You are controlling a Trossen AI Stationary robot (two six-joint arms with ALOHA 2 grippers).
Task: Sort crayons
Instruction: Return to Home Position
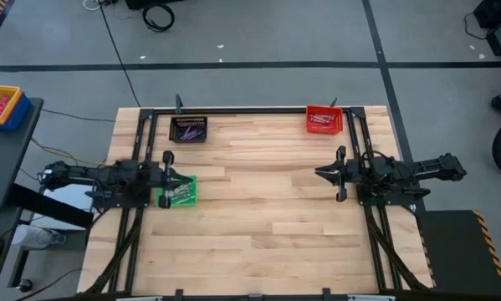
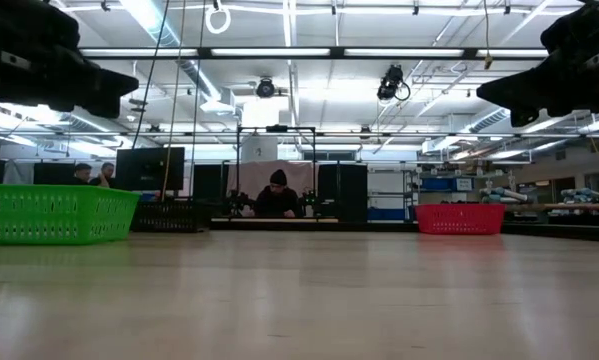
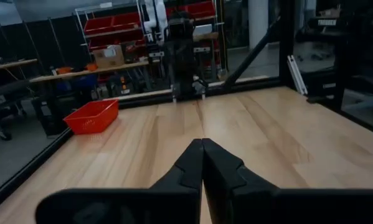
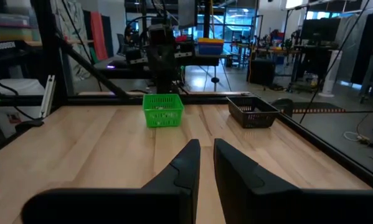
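Three small bins stand on the wooden table. The green bin (image 1: 176, 191) at the left holds pale crayons (image 1: 181, 195). The black bin (image 1: 188, 129) at the far left holds purple crayons (image 1: 191, 132). The red bin (image 1: 324, 119) at the far right holds pale and pinkish crayons (image 1: 320, 120). My left gripper (image 1: 181, 177) is shut and empty, in the air over the green bin's far edge, pointing toward the table's right. My right gripper (image 1: 319, 174) hangs over the table's right half, pointing left, empty, with a narrow gap between its fingertips (image 4: 206, 144).
A black frame (image 1: 250, 110) runs along the table's far edge and down both sides. A side table at the left carries a blue and yellow box (image 1: 3, 104). Bare wood (image 1: 258, 209) lies between the two arms. People sit in the room behind (image 2: 279, 195).
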